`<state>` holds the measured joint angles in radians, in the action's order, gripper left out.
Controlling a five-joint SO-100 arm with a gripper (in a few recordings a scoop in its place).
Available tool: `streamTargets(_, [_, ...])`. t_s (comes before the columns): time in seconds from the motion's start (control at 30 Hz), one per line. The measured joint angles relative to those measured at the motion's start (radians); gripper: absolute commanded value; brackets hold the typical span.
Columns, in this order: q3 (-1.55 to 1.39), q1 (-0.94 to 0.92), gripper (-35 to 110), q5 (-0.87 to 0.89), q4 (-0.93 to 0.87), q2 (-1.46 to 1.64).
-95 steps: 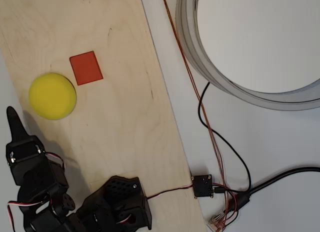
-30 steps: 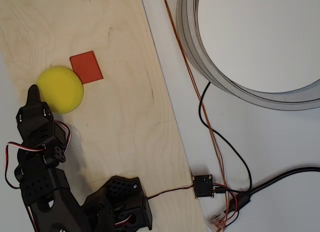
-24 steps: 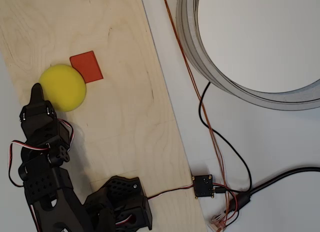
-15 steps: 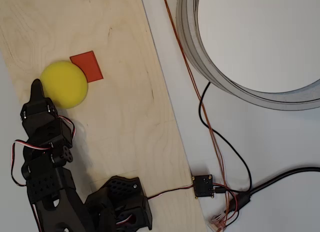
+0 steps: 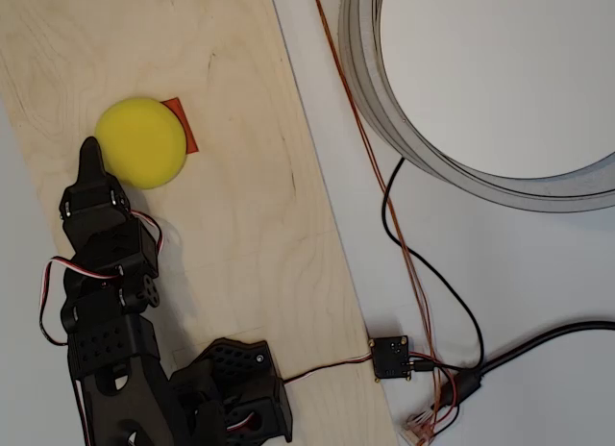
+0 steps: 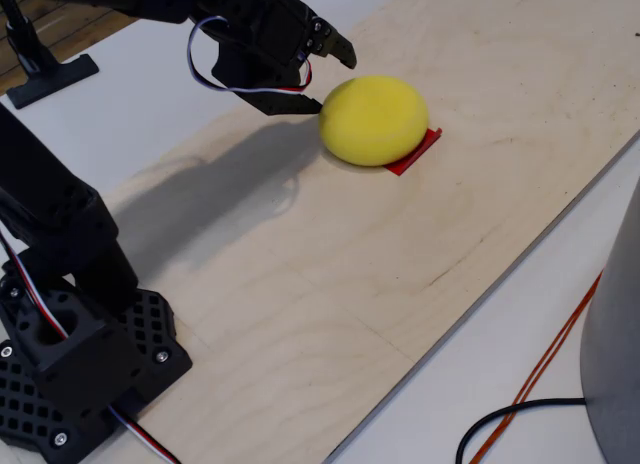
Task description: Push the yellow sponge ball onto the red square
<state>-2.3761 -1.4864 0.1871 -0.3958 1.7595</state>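
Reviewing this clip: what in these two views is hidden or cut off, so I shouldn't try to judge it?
- Red square: mostly covered by the yellow sponge ball in the overhead view; in the fixed view just an edge strip shows, so centring is unclear.
- Gripper: fingertip contact with the ball is hard to confirm in the fixed view.
- Grey ring: cut off by the overhead view's top and right edges.

**Open board beyond the ball, clutter off its edge**

The plywood board (image 5: pixel 240 225) lies bare around the yellow sponge ball (image 5: pixel 144 143), which covers most of the red square (image 5: pixel 185 129). The gripper (image 6: pixel 330 79) stands against the ball's side. A large grey ring (image 5: pixel 384 110) and cables (image 5: pixel 404 254) occupy the table beside the board.
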Motion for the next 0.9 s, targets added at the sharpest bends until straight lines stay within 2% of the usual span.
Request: streamTargets(0.9, [0.0, -0.071, 21, -0.074, 0.094, -0.048])
